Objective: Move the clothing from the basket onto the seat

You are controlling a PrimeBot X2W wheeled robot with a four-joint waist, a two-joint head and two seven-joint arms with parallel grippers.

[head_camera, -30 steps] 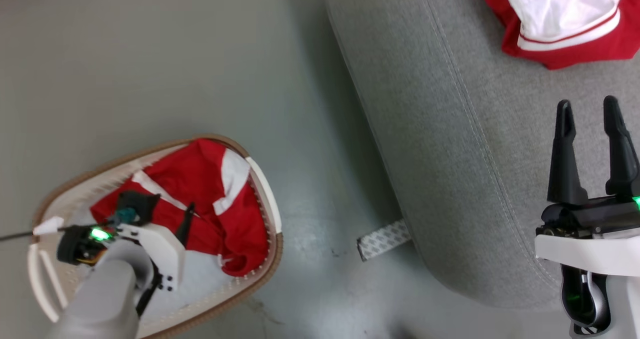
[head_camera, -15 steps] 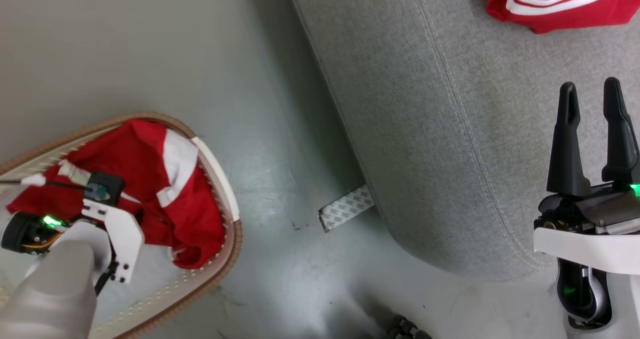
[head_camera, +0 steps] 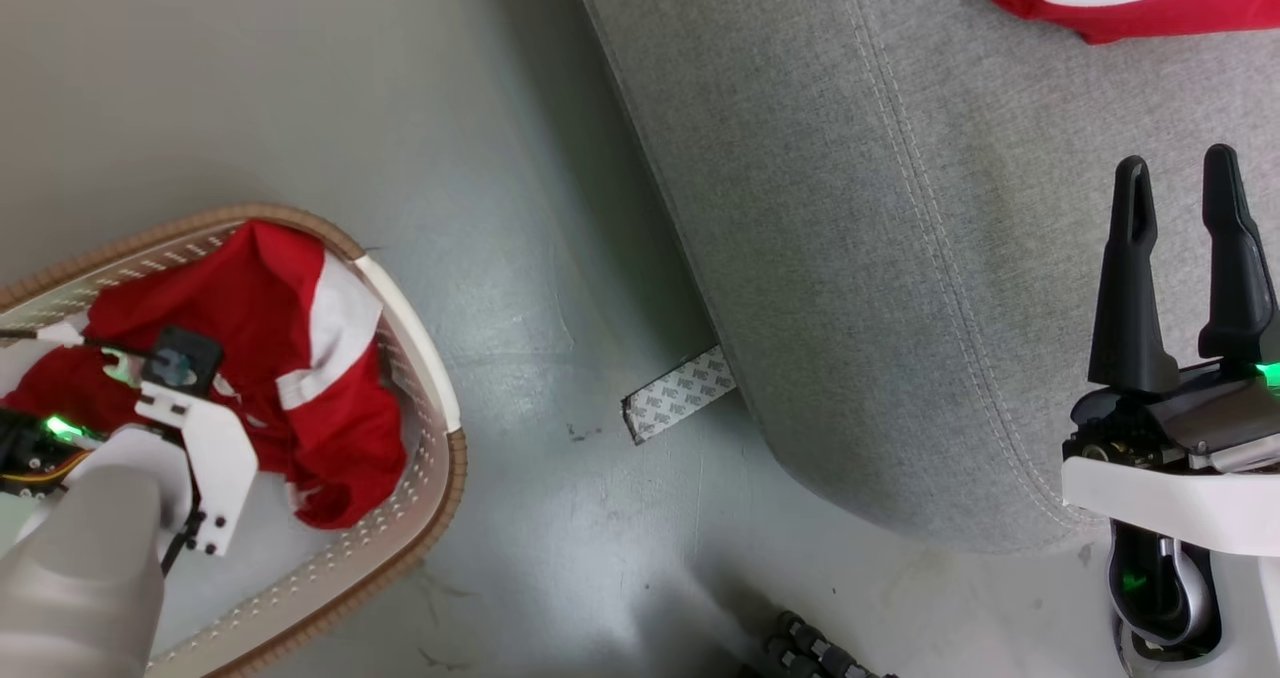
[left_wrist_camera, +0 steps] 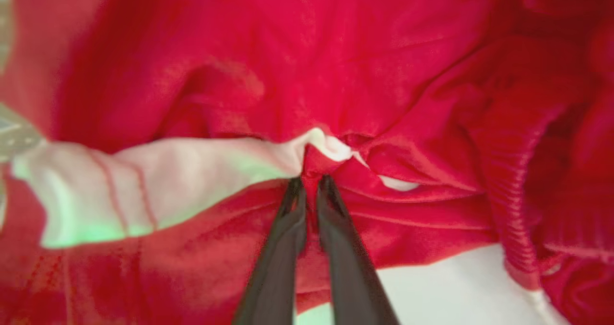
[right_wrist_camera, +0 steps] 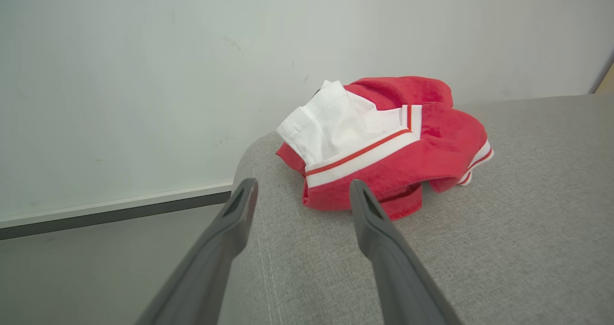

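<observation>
In the left wrist view, the left arm's two long dark fingers (left_wrist_camera: 280,248) are lying almost together. The left jaws are clenching a small raised fold of the bright red fabric sports garment (left_wrist_camera: 393,75), just where its white panel is meeting the red.

In the head view this garment (head_camera: 250,308) is lying crumpled inside the small oval cream-white plastic laundry basket with the brown rim (head_camera: 452,463). The basket is standing on the grey floor (head_camera: 560,258), and the left arm's pale forearm (head_camera: 80,578) is reaching down into it.

The cloth is looking soft, light and limp. It is likely to unfold and hang long when lifted, and a trailing end could drag on the basket's rim. The bunched fold is giving the fingers several layers to bite on. A single thin layer would be more likely to slip out.

Beyond the basket, a short strip of patterned tape (head_camera: 680,408) is sticking out from under the large light grey upholstered seat (head_camera: 850,258). Above that seat the right jaws are standing released, with the fingers (head_camera: 1130,298) spread and holding nothing.

Farther on, a second red and white garment with striped trim (right_wrist_camera: 407,152) is lying bunched on the seat near its far edge, in front of a pale wall (right_wrist_camera: 144,75).
</observation>
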